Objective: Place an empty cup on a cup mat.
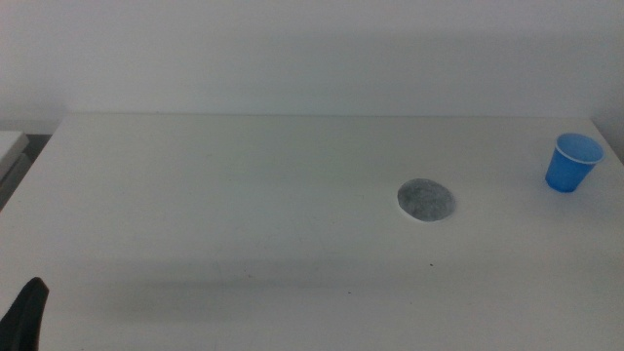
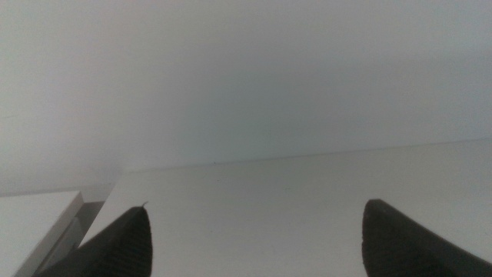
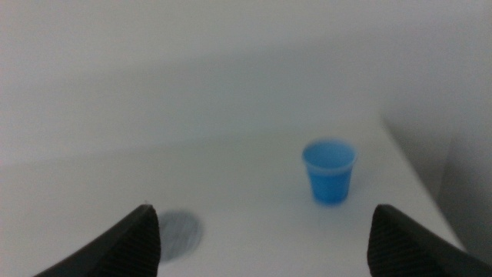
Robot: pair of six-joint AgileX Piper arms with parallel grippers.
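Note:
The blue cup (image 1: pixel 572 162) stands upright at the table's far right, apart from the cup mat (image 1: pixel 426 200), a speckled grey disc lying flat right of the table's middle. In the right wrist view the cup (image 3: pixel 330 171) stands ahead between my open right gripper's (image 3: pixel 265 231) jaws, at a distance, with the mat (image 3: pixel 181 229) beside one jaw. The right arm is out of the middle view. My left gripper (image 2: pixel 257 231) is open and empty; its tip (image 1: pixel 24 312) shows at the middle view's bottom left corner.
The white table (image 1: pixel 244 195) ends at a white wall behind. Its right edge runs close beside the cup. A pale surface (image 1: pixel 10 148) lies off the table's left side.

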